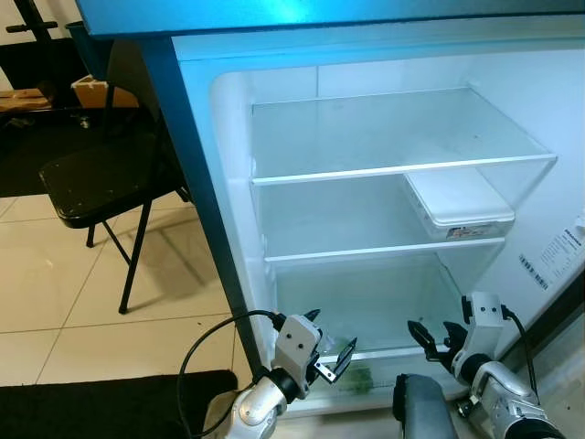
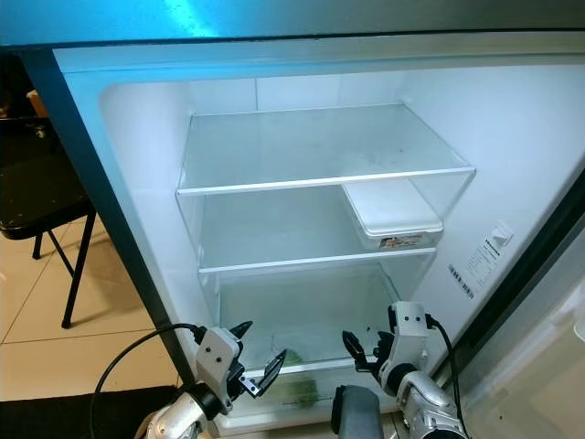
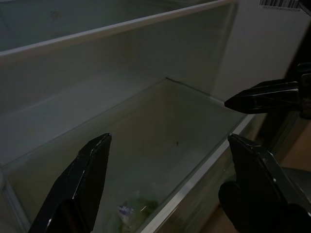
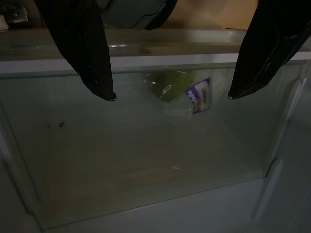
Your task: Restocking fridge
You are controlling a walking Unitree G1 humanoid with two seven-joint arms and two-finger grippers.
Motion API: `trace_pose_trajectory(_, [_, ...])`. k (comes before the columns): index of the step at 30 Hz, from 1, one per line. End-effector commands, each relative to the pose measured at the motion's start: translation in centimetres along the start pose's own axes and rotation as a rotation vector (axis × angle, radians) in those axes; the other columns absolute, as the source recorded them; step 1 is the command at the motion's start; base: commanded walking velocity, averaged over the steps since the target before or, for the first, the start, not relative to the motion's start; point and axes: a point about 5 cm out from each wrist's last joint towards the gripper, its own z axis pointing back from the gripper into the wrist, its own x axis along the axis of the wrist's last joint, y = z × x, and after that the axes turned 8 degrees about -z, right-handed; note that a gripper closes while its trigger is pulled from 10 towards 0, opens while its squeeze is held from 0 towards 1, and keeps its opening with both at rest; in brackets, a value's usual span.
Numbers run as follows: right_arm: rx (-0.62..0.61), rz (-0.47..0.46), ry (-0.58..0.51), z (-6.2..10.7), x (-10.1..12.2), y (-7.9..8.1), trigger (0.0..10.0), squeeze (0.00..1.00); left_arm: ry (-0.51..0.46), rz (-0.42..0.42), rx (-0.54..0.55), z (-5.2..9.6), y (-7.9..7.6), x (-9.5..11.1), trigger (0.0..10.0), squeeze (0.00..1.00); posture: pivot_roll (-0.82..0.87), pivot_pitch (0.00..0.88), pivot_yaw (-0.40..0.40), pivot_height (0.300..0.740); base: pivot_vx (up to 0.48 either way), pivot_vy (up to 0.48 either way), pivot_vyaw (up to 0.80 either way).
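Observation:
The fridge (image 1: 219,165) stands open before me with two glass shelves (image 1: 393,137). A white lidded box (image 1: 457,201) lies on the lower shelf at the right. In the clear bottom drawer (image 1: 366,302) lies a bag of green vegetables (image 4: 184,94) with a blue and white label. My left gripper (image 1: 331,337) hangs open in front of the drawer's left half, nothing between its fingers (image 3: 92,165). My right gripper (image 1: 435,337) is open too, at the drawer's right front, facing the bag through the drawer wall.
A black folding chair (image 1: 101,178) stands on the tiled floor left of the fridge. A dark mat (image 1: 91,402) lies at the lower left. A grey rounded part (image 1: 425,407) sits low between my arms. The fridge's right wall bears labels (image 1: 558,251).

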Motion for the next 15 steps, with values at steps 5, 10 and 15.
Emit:
trace_pose_trajectory(5, [0.001,-0.037,0.007,0.4,-1.0,-0.1,10.0,0.0,0.029,-0.01,-0.016,0.4,0.0,-0.6,10.0,0.0,0.0,0.0,-0.006,0.558,0.0,0.0,0.0])
trace_pose_trajectory(10, [-0.047,-0.026,0.026,0.5,-1.4,-0.4,10.0,0.0,0.035,-0.011,-0.016,0.5,0.1,-0.7,10.0,0.0,0.0,0.0,0.0,0.577,0.0,0.0,0.0])
trace_pose_trajectory(15, [-0.107,-0.027,0.052,0.9,-2.1,-0.9,10.0,0.0,0.049,-0.01,-0.009,0.7,0.4,-0.9,10.0,0.0,0.0,0.0,0.0,0.582,0.0,0.0,0.0])
